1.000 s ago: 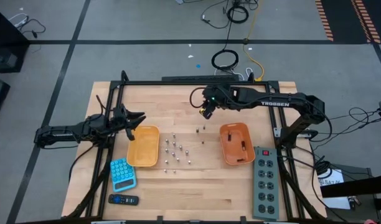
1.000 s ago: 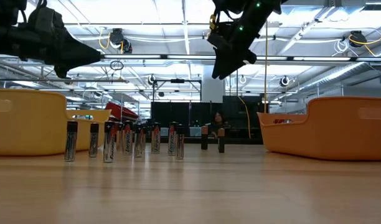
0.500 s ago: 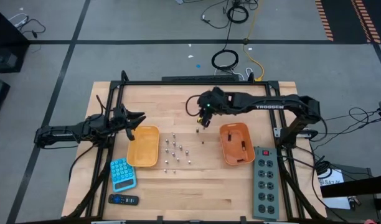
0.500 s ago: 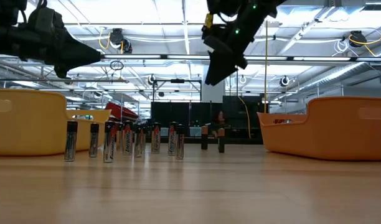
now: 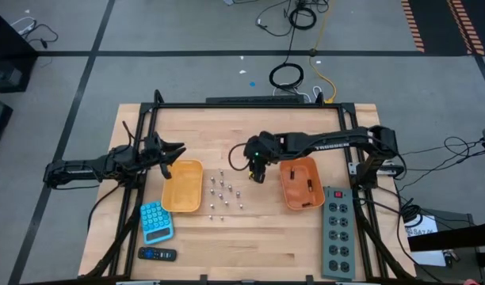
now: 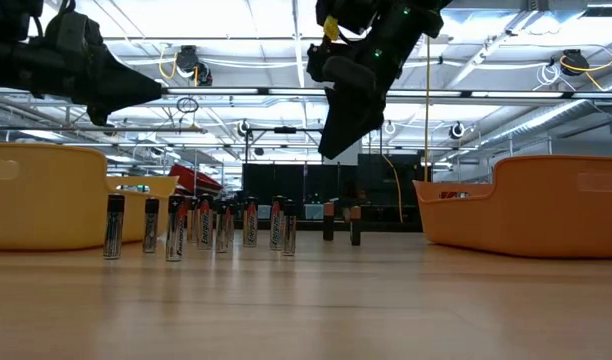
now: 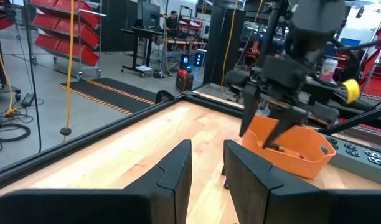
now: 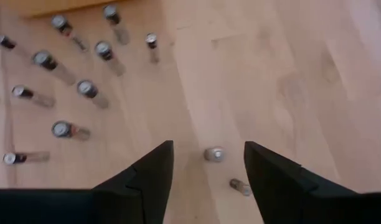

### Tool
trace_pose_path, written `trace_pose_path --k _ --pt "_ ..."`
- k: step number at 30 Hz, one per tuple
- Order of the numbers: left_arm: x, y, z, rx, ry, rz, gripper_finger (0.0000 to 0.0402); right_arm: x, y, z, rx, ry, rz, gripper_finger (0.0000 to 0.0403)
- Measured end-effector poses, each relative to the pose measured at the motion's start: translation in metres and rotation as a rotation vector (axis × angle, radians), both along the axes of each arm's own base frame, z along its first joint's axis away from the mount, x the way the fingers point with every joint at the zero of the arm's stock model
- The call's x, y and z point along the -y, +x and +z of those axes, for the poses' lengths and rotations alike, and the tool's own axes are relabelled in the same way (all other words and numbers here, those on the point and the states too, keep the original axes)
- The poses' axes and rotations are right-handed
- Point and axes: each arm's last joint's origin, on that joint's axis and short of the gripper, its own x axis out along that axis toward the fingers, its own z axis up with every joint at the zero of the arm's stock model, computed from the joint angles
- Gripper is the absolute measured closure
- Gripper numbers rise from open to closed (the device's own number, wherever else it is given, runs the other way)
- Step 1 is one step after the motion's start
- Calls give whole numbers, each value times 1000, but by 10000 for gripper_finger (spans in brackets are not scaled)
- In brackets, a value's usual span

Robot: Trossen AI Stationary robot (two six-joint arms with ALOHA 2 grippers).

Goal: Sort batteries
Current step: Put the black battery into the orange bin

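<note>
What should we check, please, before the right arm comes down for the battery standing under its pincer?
1. Right pincer open: ok, both dark fingers spread apart.
2. Target lined up: ok, a small upright silvery-capped battery shows between the fingers.
3. Neighbour clearance: cannot tell; a second small battery stands close beside the right-hand finger.
4. Main cluster of upright batteries out of the way: ok, it stands apart, toward the yellow-orange plastic tray.
5. Darker orange plastic tray free to receive: ok, it already holds at least one battery.
6. Left pincer clear: ok, it waits beyond the yellow-orange tray.
</note>
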Motion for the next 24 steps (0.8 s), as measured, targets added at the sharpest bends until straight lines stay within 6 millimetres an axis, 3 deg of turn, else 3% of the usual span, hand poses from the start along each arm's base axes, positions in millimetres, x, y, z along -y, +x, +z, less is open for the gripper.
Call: trace_pose_path --k 8,19,24 --pt "0 0 0 1 0 0 299 -4 5 -14 -56 -43 84 177" --pt "0 0 0 4 -7 0 299 16 11 -39 -127 -58 123 176" --pt "0 0 1 52 -102 0 299 23 14 -53 -160 -35 140 176"
